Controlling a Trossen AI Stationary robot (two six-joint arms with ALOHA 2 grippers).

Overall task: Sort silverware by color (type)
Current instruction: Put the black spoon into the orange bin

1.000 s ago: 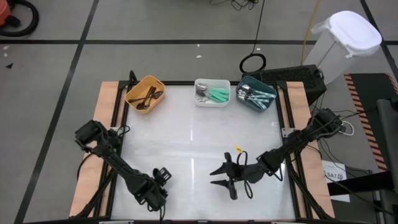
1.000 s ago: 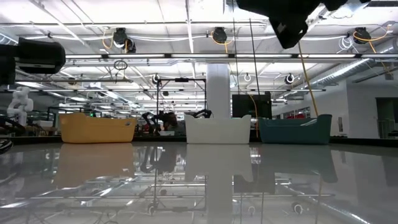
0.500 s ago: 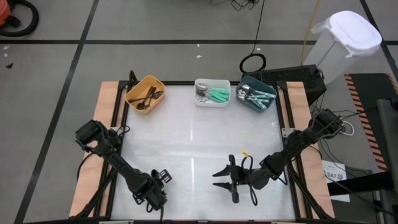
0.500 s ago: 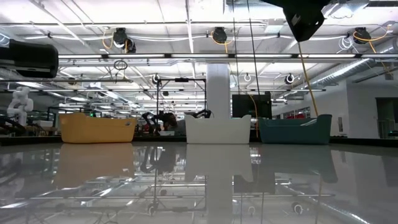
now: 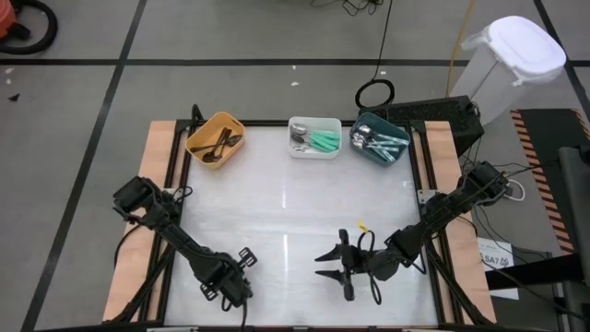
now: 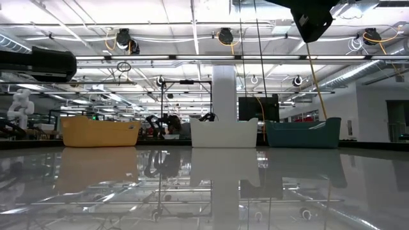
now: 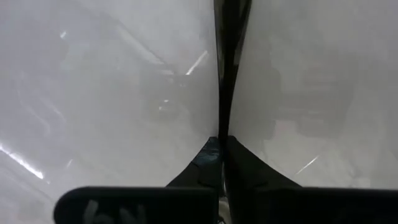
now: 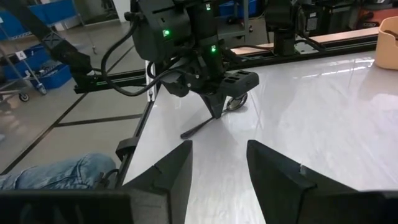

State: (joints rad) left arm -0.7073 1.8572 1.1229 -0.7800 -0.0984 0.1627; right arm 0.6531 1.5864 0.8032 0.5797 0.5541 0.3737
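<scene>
My left gripper [image 5: 229,282] is near the table's front left and is shut on a thin black-handled spoon [image 8: 199,127]. The spoon also shows in the left wrist view [image 7: 227,68] as a dark strip running away from the fingertips. My right gripper [image 5: 327,265] is open and empty near the front middle, its fingers pointing toward the left gripper. Other spoons lie in three bins at the far edge: black-handled in the orange bin [image 5: 197,132], mint-green in the white bin [image 5: 297,124], silver in the teal bin [image 5: 361,123]. My left gripper pinches the black spoon [image 8: 216,117] near its middle between its shut fingertips [image 7: 211,149]. The fingers come from above, pointing down. The spoon slants away from them, and it lies on the white table top.
The glossy white table [image 5: 286,203] has wooden rails along its left and right sides. The three bins stand in a row at the far edge, which also shows in the low view [image 6: 223,133]. A person's leg in jeans [image 8: 62,173] shows beyond the table's edge.
My right gripper has gone a little toward the table's near edge, still open, and has then kept still. My left gripper has stayed in about the same place near the front left and has shut.
</scene>
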